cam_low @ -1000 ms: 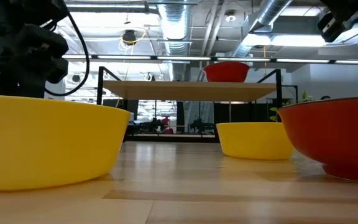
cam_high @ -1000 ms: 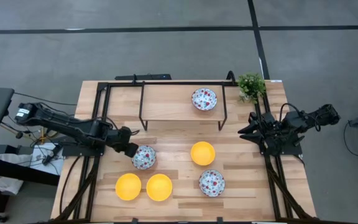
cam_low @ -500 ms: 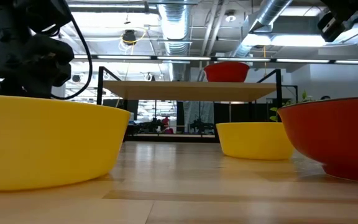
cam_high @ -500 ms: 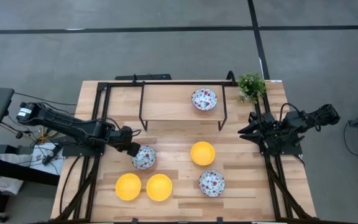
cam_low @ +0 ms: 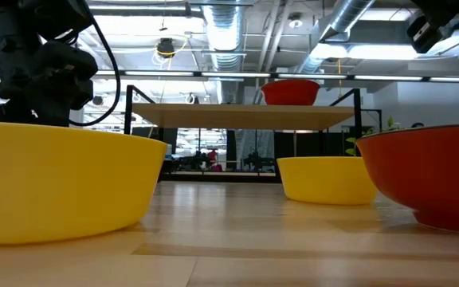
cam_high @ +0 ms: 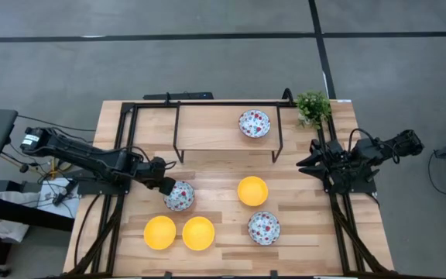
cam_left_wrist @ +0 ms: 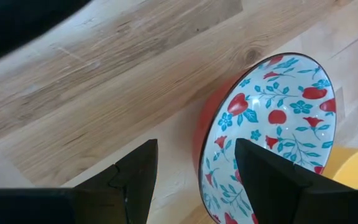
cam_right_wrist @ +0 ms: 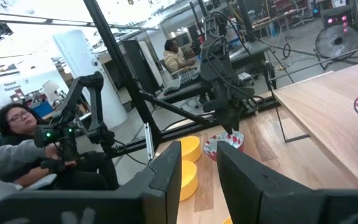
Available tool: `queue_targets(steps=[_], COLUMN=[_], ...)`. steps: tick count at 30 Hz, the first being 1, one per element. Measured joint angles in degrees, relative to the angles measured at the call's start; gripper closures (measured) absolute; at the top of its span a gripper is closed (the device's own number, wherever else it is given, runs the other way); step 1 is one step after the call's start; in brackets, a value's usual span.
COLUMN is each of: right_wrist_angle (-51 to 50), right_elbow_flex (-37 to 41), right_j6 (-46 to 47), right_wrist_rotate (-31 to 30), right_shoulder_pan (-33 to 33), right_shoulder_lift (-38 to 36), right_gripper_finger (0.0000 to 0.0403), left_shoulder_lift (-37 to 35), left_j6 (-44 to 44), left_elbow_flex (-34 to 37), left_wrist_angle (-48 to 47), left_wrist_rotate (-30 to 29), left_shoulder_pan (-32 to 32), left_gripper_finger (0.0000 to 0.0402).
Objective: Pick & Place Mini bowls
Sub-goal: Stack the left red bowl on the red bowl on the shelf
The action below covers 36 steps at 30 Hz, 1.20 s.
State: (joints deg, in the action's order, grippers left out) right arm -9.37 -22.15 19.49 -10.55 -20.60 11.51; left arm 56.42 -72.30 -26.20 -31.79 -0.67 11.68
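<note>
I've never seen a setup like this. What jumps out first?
The bright bowls scattered on the wooden table: three yellow bowls toward the front, and floral bowls, one up on the black-framed shelf. The left gripper hangs with open fingers at the rim of a floral bowl.

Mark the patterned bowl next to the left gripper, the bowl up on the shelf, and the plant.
patterned bowl (cam_left_wrist: 272,130), left wrist view, on its floral inside.
shelf bowl (cam_high: 254,123), high view, centre of the bowl.
plant (cam_high: 313,105), high view, on the leaves.
</note>
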Motion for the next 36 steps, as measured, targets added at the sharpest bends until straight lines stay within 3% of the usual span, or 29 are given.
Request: queue_targets(steps=[18,36], right_wrist_angle=[0.04,1.35], right_elbow_flex=[0.00,0.00], right_j6=[0.02,0.02], right_wrist_rotate=[0.00,0.00], right_shoulder_pan=[0.00,-0.01], right_shoulder_lift=[0.00,0.00], right_gripper_finger=[0.0310,0.0310], left_shoulder_lift=[0.00,0.05], left_j6=[0.31,0.23], left_elbow_flex=[0.00,0.00], left_wrist_angle=[0.69,1.29], left_wrist_rotate=[-0.02,-4.02], left_shoulder_pan=[0.00,0.02], left_gripper_finger=[0.0188,0.0188])
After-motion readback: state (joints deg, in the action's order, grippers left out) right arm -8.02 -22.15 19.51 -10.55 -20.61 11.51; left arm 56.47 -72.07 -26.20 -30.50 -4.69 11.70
